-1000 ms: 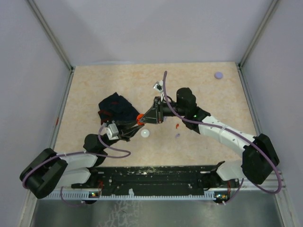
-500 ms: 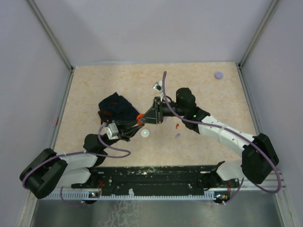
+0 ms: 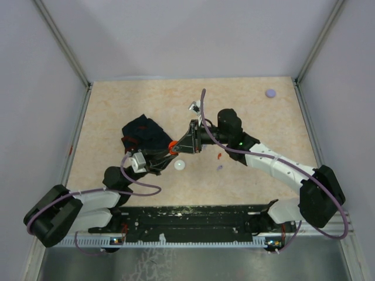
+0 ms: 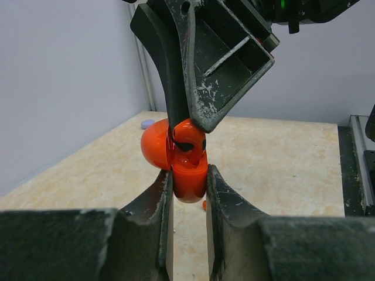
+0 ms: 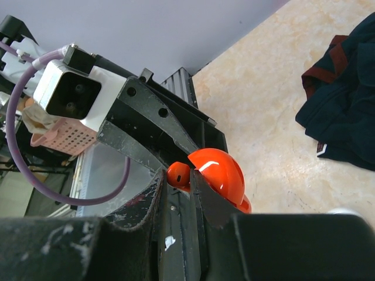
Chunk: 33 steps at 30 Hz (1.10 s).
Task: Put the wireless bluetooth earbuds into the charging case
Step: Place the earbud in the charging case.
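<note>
The beige marbled table (image 3: 263, 117) has both arms meeting near its middle. A crumpled dark navy cloth with red trim (image 3: 142, 133) lies at nine o'clock of that spot. There the glossy orange plastic charging case (image 5: 218, 174) hangs above the surface with its lid open, the left gripper (image 4: 188, 175) clamped on its lower half. The right gripper (image 5: 177, 180), fingers nearly together, pinches a small red earbud (image 4: 188, 143) at the case's mouth. A white round disc (image 3: 179, 165) sits just beside the case at five o'clock. A lavender round disc (image 3: 270, 92) lies well apart at two o'clock. A loose red earbud (image 3: 218, 156) and a lavender earbud (image 3: 220, 168) lie near four o'clock.
</note>
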Tool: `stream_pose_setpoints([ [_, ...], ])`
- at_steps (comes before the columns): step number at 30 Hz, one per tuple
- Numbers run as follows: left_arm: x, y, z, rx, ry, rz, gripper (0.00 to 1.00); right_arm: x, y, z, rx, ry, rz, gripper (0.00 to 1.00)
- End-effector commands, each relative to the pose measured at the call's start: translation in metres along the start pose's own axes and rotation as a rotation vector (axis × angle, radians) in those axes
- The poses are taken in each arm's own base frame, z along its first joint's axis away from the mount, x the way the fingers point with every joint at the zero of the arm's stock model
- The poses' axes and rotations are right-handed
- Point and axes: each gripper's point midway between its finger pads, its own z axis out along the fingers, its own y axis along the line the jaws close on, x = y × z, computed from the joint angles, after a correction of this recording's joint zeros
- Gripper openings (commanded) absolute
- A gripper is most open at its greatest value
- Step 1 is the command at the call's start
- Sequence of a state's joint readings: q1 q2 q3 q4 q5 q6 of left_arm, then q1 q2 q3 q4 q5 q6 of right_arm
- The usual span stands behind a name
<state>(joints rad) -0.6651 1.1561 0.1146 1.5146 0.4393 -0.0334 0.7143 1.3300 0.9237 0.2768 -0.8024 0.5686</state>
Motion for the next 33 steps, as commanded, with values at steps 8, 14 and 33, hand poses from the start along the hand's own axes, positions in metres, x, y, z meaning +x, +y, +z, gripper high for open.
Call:
stream_pose_setpoints([
  [8, -0.078, 0.000, 0.002, -0.001, -0.287, 0.115, 0.00, -0.003, -0.009, -0.008, 0.034, -0.011, -0.005, 0.14],
  [14, -0.077, -0.005, 0.004, 0.029, -0.283, 0.111, 0.00, 0.001, -0.010, -0.007, 0.017, 0.003, 0.002, 0.14],
  [33, -0.076, -0.010, 0.004, 0.058, -0.279, 0.091, 0.00, 0.013, -0.023, -0.007, 0.068, 0.067, -0.007, 0.18],
])
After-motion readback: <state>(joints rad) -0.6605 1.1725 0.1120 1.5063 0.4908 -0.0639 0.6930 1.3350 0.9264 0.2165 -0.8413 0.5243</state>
